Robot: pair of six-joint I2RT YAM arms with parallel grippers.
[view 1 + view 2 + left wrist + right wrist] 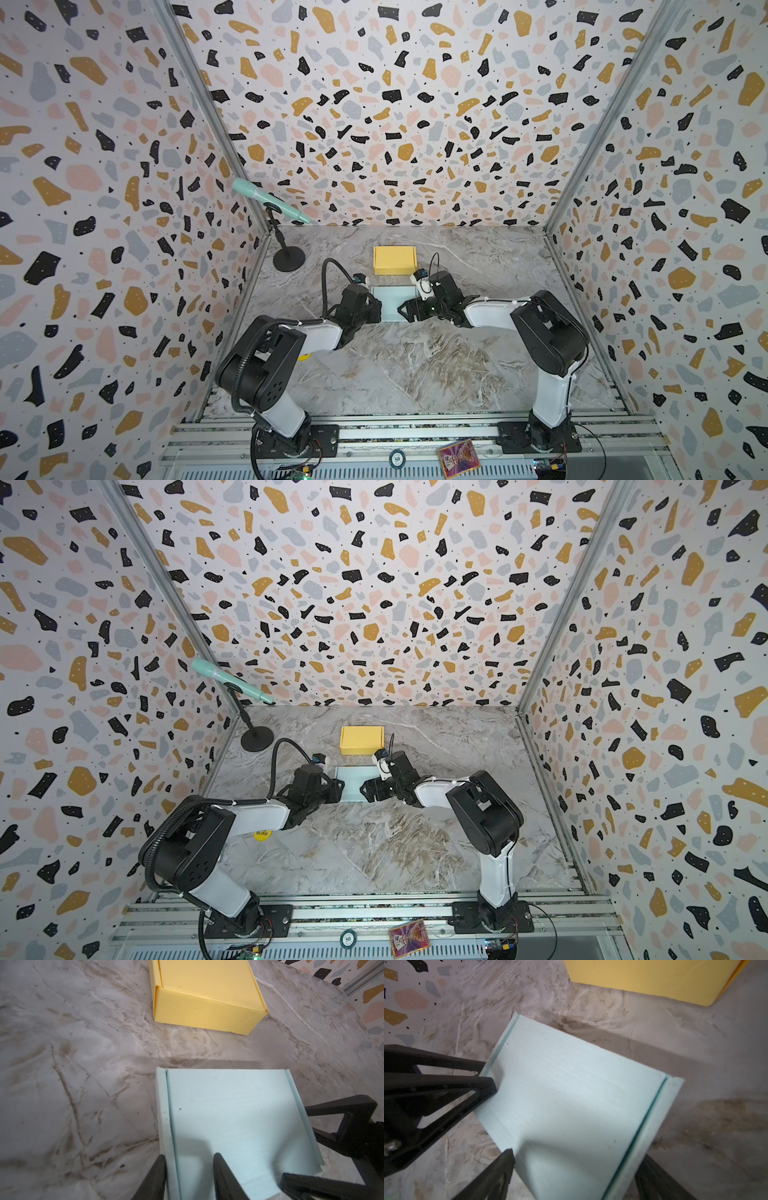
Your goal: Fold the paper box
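Two grippers were at the pale blue paper box (392, 303), which lay closed on the marble table (415, 365) between them, just in front of the closed yellow box (394, 259) and not touching it. The left gripper (189, 1159) had its jaws partly apart, one outside the side flap (164, 1105) and one over the lid panel, so the flap stood between them without being pinched. The right gripper (576, 1155) stood wide open at the opposite edge of the box and, as far as the wrist views showed, it held nothing.
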